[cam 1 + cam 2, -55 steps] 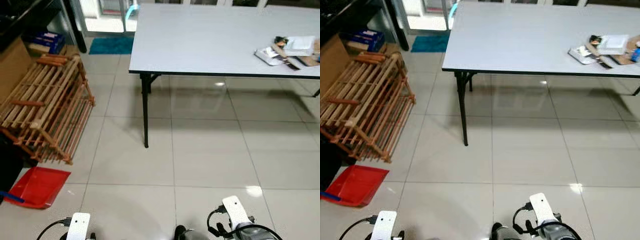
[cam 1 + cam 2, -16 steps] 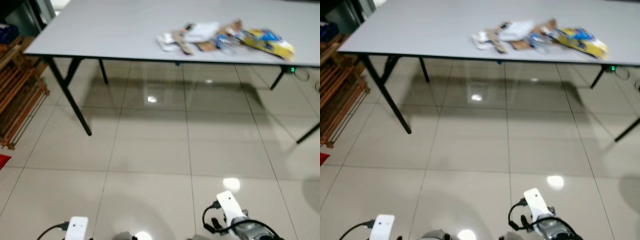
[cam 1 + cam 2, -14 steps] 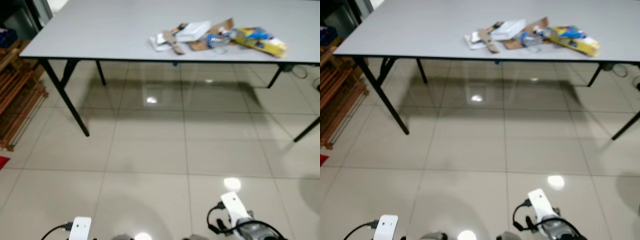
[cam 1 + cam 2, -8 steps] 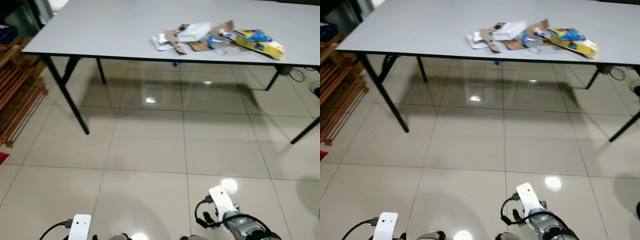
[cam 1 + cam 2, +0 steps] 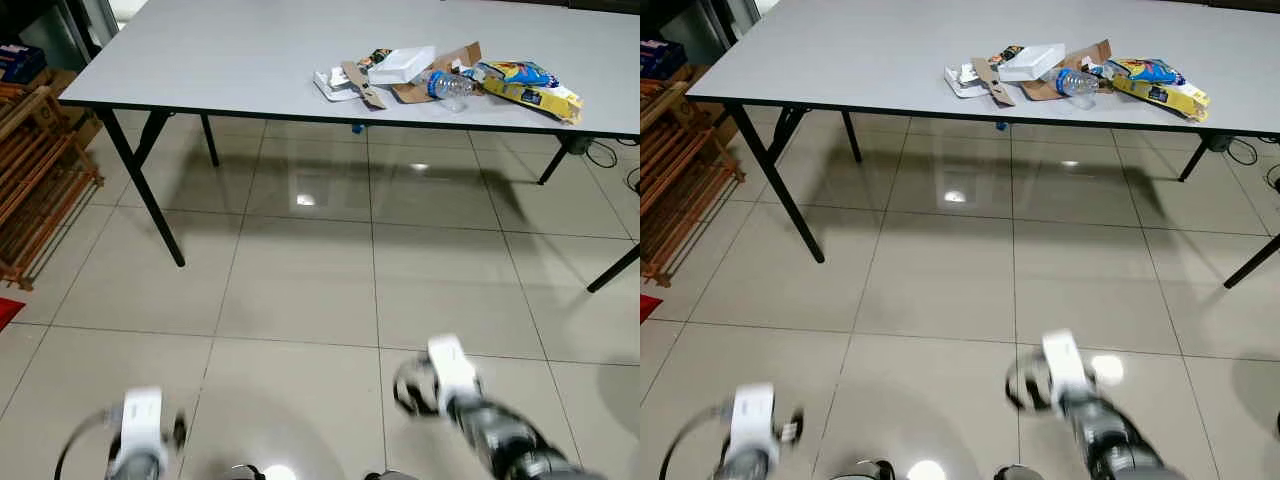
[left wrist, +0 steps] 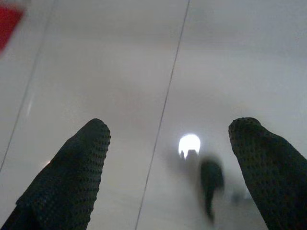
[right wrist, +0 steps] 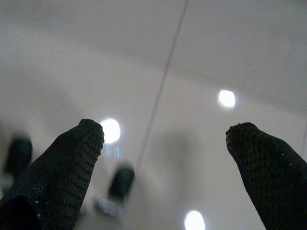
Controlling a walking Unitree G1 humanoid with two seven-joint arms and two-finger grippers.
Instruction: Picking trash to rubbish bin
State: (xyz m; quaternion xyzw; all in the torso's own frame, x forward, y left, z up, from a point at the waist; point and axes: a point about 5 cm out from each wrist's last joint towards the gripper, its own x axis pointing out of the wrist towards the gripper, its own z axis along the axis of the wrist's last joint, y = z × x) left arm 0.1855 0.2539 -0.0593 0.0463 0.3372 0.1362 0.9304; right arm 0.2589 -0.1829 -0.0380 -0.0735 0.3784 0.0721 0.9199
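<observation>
Trash (image 5: 445,76) sits on table (image 5: 220,60), wooden rack (image 5: 35,190) nearby.

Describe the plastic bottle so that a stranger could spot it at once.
Start at the long grey table and find the trash pile near its front edge. The plastic bottle lies on its side between the torn cardboard and the yellow snack bag; it alone is clear, with a blue label.

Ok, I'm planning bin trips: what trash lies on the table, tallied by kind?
Plastic bottle: 1
Yellow snack bag: 1
White box: 1
Brown cardboard pieces: 2
Whitish flat packet: 1
Total: 6
</observation>
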